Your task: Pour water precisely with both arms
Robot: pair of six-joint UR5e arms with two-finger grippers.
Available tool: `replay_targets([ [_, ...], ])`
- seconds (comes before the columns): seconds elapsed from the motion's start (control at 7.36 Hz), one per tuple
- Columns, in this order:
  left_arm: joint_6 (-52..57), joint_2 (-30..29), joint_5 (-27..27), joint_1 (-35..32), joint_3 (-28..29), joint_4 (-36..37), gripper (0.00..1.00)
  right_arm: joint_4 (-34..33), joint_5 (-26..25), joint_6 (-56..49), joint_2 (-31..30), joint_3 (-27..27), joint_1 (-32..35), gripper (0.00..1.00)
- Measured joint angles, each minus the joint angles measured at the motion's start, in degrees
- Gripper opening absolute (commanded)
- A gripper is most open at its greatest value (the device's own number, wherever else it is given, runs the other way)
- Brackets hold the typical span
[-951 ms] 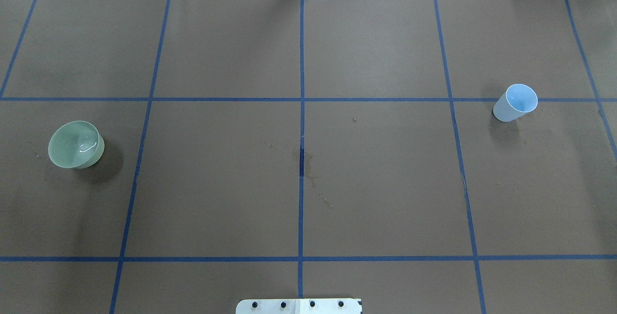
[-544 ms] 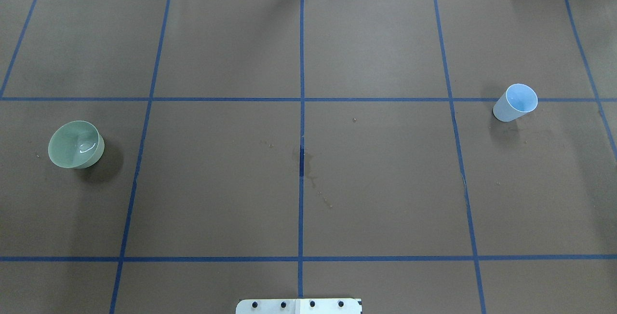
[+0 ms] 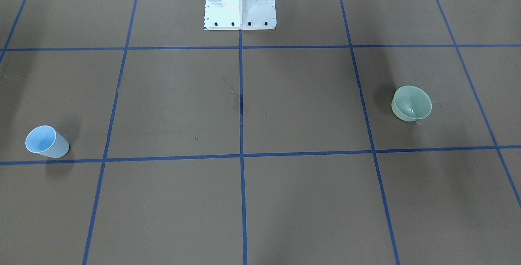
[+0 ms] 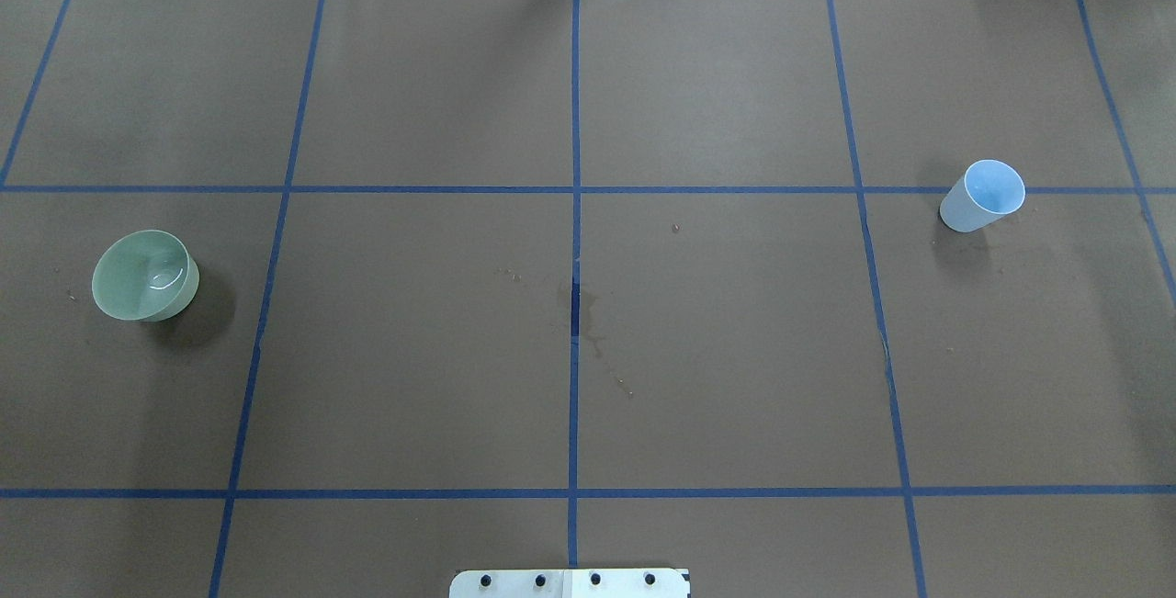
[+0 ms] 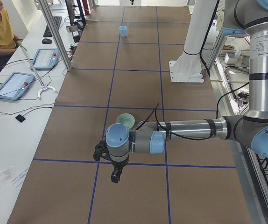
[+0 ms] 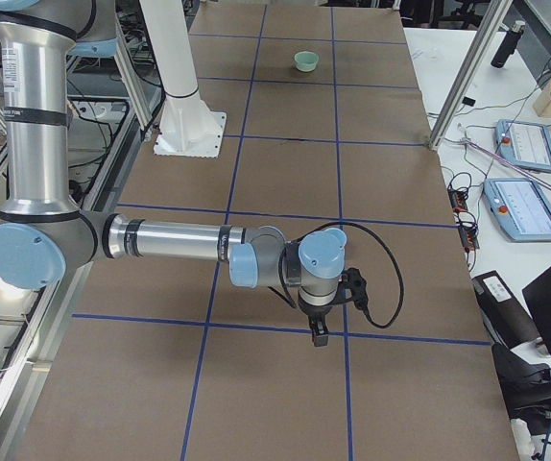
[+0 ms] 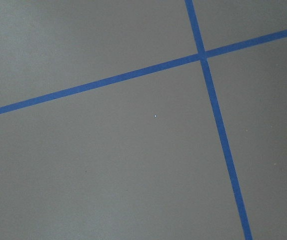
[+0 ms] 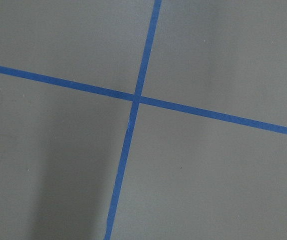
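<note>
Since the earlier frames the left gripper has shifted. Pedestal (image 4: 570, 582) at the table's (image 4: 717, 350) 6 o'clock. Green bowl (image 4: 119, 281) holding the water, 9 o'clock. Blue cup (image 4: 960, 210), 2 o'clock. Left gripper (image 5: 115, 177) and right gripper (image 6: 318, 336) point down over tape lines; whether either is spread or pressed together cannot be told.

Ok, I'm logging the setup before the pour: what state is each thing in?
green bowl: upright on the table, ungripped.
water: small amount in the green bowl, glinting.
blue cup: upright, ungripped; contents unclear.
left gripper: points down above the table, open or shut unclear.
right gripper: points down above the table, open or shut unclear.
</note>
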Motion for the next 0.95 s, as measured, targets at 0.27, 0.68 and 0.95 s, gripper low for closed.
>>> replay_targets([
  [0.27,0.0,0.4,-0.1,0.0,-0.1,0.0,1.00,0.0,-0.1,2.3,0.0,0.6,-1.5,1.00],
  [0.68,0.0,0.5,-0.2,0.0,-0.3,0.0,1.00,0.1,-0.1,3.0,0.0,0.8,-2.2,1.00],
  [0.95,0.1,0.5,-0.1,0.0,-0.4,0.0,1.00,0.1,-0.2,3.1,0.0,0.7,-2.2,1.00],
])
